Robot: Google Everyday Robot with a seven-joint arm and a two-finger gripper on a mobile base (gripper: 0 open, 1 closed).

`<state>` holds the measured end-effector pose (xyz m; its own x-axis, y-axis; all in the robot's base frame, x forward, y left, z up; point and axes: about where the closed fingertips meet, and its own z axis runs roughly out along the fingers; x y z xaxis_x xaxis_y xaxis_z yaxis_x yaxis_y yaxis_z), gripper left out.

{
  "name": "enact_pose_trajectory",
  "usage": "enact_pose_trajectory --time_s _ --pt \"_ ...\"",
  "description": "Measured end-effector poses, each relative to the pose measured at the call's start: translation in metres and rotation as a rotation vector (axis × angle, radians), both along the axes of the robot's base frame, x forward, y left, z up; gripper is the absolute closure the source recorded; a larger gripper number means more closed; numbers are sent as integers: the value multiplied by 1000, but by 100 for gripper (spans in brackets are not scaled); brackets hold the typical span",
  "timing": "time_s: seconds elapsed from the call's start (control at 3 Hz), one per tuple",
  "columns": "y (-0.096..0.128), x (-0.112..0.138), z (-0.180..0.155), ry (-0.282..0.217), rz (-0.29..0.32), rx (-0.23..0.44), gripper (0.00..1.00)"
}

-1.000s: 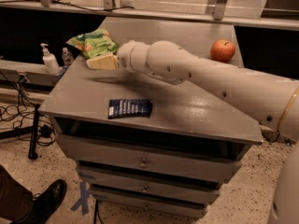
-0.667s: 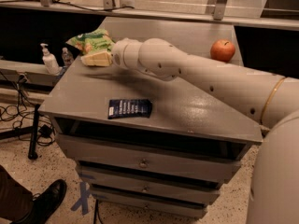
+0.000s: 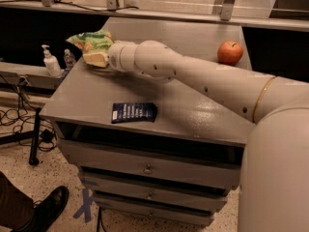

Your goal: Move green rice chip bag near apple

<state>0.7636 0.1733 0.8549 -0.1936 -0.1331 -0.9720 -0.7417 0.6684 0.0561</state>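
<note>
The green rice chip bag (image 3: 91, 40), wrinkly light green with orange and white patches, lies at the far left of the grey cabinet top (image 3: 193, 110). My gripper (image 3: 95, 59) reaches from the right across the top and sits right against the bag's near lower edge. The red-orange apple (image 3: 230, 52) stands at the far right of the top, well apart from the bag. My white arm (image 3: 193, 76) spans the space between them.
A flat dark blue packet (image 3: 133, 112) lies near the cabinet's front edge. A pump bottle (image 3: 49, 62) and a small bottle (image 3: 70, 58) stand on a lower ledge to the left. Drawers sit below. A person's shoe (image 3: 46, 211) is on the floor at lower left.
My gripper has moved left and farther back, closing in on the bag's lower edge. The bag has been pushed slightly left and back; the apple and blue packet have stayed in place.
</note>
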Motion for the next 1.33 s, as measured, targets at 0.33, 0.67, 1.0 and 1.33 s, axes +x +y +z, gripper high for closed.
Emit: enact_pose_trajectory --time_s 0.33,0.67,1.0,1.33 --pt "-7 -2 -1 1 -15 -13 64" --pt "-20 -11 2 -5 -31 -23 87" --pt "-37 -30 11 -13 -35 -37 100" --pt "-65 -58 22 -16 -30 -62 100"
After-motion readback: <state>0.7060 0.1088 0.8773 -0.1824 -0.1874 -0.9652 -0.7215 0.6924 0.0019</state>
